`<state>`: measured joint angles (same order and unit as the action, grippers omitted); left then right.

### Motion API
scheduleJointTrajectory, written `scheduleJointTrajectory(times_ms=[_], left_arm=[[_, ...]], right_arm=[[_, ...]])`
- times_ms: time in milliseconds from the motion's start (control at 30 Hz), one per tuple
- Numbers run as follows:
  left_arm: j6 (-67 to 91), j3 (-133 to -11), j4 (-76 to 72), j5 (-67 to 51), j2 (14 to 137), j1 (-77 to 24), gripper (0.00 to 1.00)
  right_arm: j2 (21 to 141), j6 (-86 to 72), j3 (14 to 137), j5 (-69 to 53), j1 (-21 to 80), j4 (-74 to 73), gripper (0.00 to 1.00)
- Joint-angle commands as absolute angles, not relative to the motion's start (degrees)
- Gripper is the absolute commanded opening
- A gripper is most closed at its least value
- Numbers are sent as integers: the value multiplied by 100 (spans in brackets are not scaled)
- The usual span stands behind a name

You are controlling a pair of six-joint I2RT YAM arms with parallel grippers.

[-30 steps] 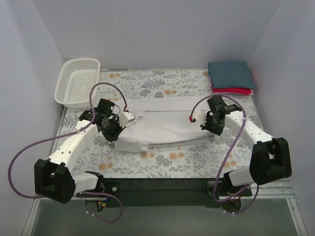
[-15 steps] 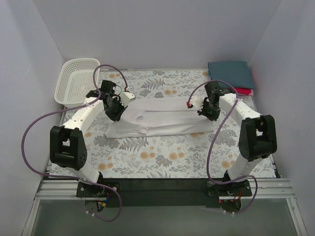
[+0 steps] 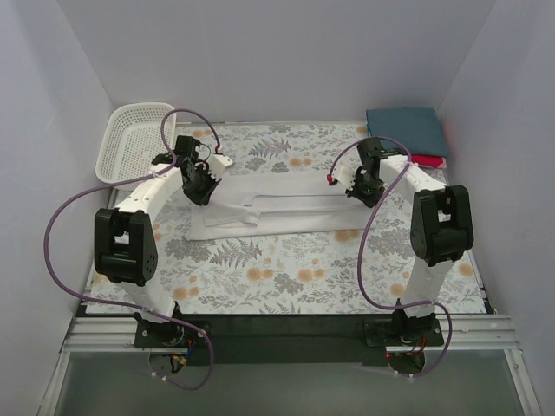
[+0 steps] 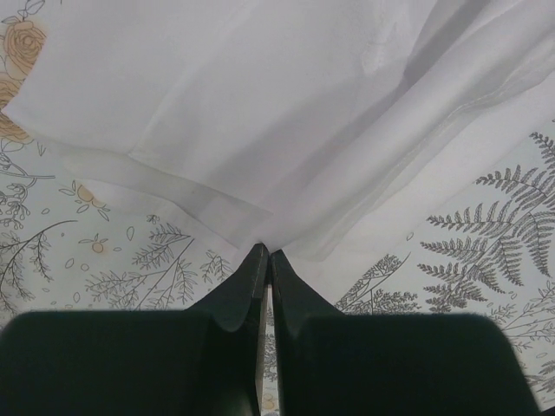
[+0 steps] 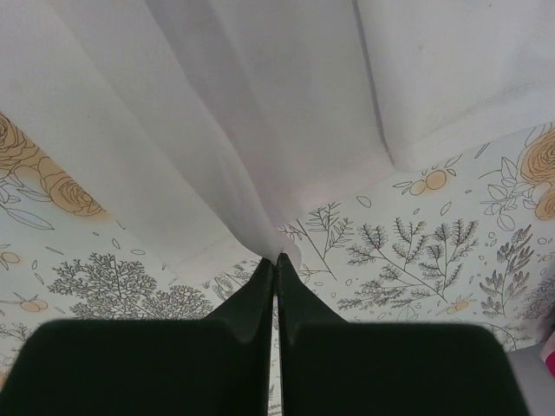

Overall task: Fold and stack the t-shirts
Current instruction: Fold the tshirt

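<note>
In the top view the plain white soft cloth short-sleeved shirt [image 3: 286, 208] lies as a long flat band across the middle of the floral-patterned table cloth [image 3: 286, 273], running from 9 to 3 o'clock. 1 second ago it was already a long band, its near edge held up nearer the arm bases. Since then both arms have reached toward 12 o'clock and carried its near edge over, so it now sits flatter and farther back. The left gripper [image 3: 201, 185] is at the band's 9 o'clock end and the right gripper [image 3: 364, 188] at its 3 o'clock end. The folded dark teal shirt [image 3: 406, 130] rests on the folded red shirt [image 3: 429, 161] at 2 o'clock, well apart, and the white plastic mesh basket [image 3: 134, 143] stands at 10 o'clock. In the left wrist view the fingers are pressed together on a corner of white cloth that fans away toward 12 o'clock. In the right wrist view the fingers likewise pinch a taut ridge of the shirt. The lengthwise fold looks nearly laid. Letting go, a crosswise fold and stacking probably remain.
</note>
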<state>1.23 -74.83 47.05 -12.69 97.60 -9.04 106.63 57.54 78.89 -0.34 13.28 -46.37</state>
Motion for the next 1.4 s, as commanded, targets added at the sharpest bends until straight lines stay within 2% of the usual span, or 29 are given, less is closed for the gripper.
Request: scheduleJointTrajectory(times_ms=[0,1100,1133,1167,1200,1233,1300,1367], left_arm=[[70,-7743,4562,-1257,9817,-879,0],[167,-7629,4061,-1072,10300,-703,0],[254,-7646,4052,-1037,10327,-703,3],[316,-7681,4060,-1037,10353,-694,10],[360,-7777,4095,-1055,10354,-677,17],[491,-7839,4148,-1194,10336,-659,25],[650,-8006,4332,-1361,10275,-572,33],[852,-8059,4596,-1642,10143,-493,38]], right_arm=[[10757,6117,8235,-35,1257,-4728,1],[11584,6065,8964,-26,1213,-4711,1],[11610,5995,9017,-26,1213,-4702,7],[11628,5925,9070,-26,1204,-4711,17],[11619,5872,9166,139,1213,-4728,38],[11576,5767,9202,123,1187,-4729,47],[11383,5652,9290,53,1134,-4737,58],[11137,5354,9465,-130,1055,-4772,61]])
